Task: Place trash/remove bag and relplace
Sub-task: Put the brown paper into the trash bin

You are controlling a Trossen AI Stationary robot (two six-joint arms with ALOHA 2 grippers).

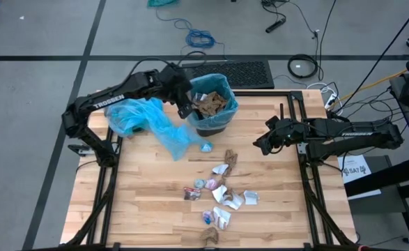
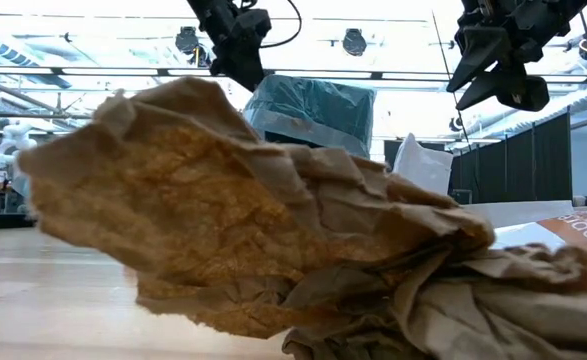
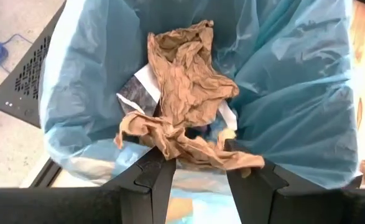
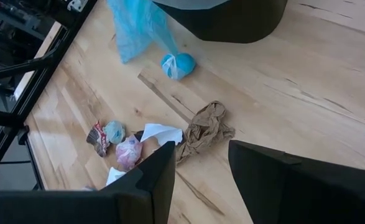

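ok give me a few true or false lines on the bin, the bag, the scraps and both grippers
1. The bin has a blue liner in it and brown paper inside. True.
2. The left gripper hangs over the scraps at the table's near edge. False: it is at the bin's rim, jaws apart.
3. A loose blue bag lies on the table beside the bin. True.
4. All the trash is already in the bin. False: many scraps lie on the table.
5. The right gripper holds a brown wad. False: it hovers open and empty above the table.
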